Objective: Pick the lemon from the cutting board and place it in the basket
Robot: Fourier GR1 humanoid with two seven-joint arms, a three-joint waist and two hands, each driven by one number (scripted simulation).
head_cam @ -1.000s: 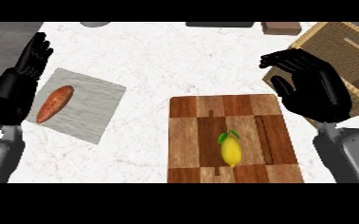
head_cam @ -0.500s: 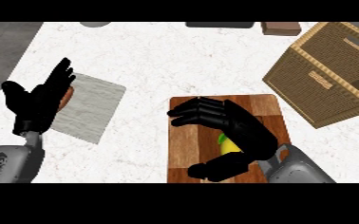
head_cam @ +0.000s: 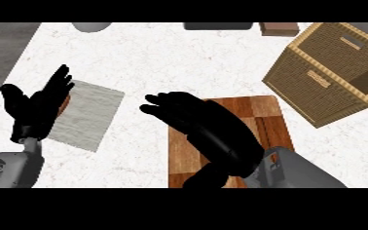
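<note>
1. The right hand [head_cam: 208,131] lay over the wooden cutting board [head_cam: 269,114], palm down, fingers reaching to the far left past the board's left edge, thumb tucked under at the near side.
2. The lemon did not show anywhere; the right hand covered the middle of the board. I judged it to be under that palm, but could not confirm this.
3. Hand state: fingers looked fairly straight over whatever was beneath, yet contact with the fruit was hidden. Whether it held the lemon could not be told.
4. The wicker basket [head_cam: 327,73] stood at the far right, just beside the board's far right corner and tilted on the diagonal, its open top facing up.
5. Key relation: the basket lay to the far right of the right hand, so the carry would run from the board's middle up and rightward. The right hand was much nearer to it than the left.
6. The lemon's long axis could not be read, being hidden.
7. The left hand [head_cam: 39,105] rested open at the left edge, fingers up, over the near left part of a grey mat [head_cam: 90,114], well apart from the board.
8. Judgement: grasp under way, lift not yet evident; a clear rise is wanted before swinging right, so as to pass the basket's rim.
</note>
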